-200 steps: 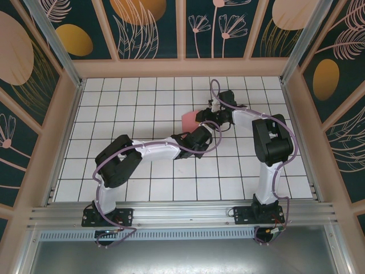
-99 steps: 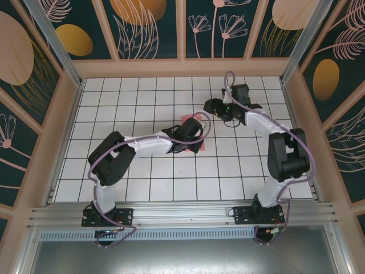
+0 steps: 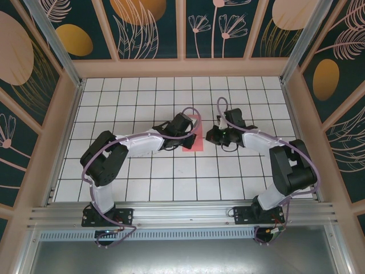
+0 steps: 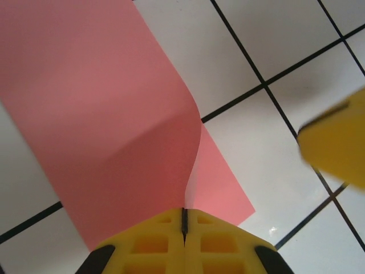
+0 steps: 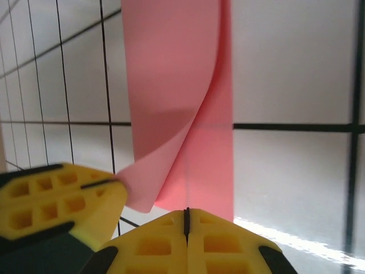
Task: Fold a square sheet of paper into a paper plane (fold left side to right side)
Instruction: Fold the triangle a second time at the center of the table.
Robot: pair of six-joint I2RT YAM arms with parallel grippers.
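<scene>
1. The square sheet of paper (image 4: 85, 85) lies near the middle of the white gridded counter (image 3: 142, 171), between the two arms. From above it reads as a narrow coral-red strip, because one part is turned over onto the other and makes two layers.
2. The left hand (image 4: 183, 220) is closed, and the free edge of the upper layer runs down into the seam between its fingers, so it is pinching that flap by a corner. The flap bows up off the counter and the fold is a soft roll, not a pressed crease. I judge that the pinch is there to steer the loose edge across.
3. The right hand (image 5: 186, 222) is closed too, tips together, off the strip's long right side, over bare tile, with a gap to the left hand. It neither presses the lower layer nor has paper between its tips. A closed tip would suit pinning the sheet while the flap is moved.
4. In the right wrist view a sliver of the lower layer shows past the upper layer's edge, so the two edges do not meet. The side-to-side fold looks partly done, with aligning and flattening left to do.
5. The tile looks glossy, so thin paper may slide or skew if the flap is pulled without the lower layer being held.
</scene>
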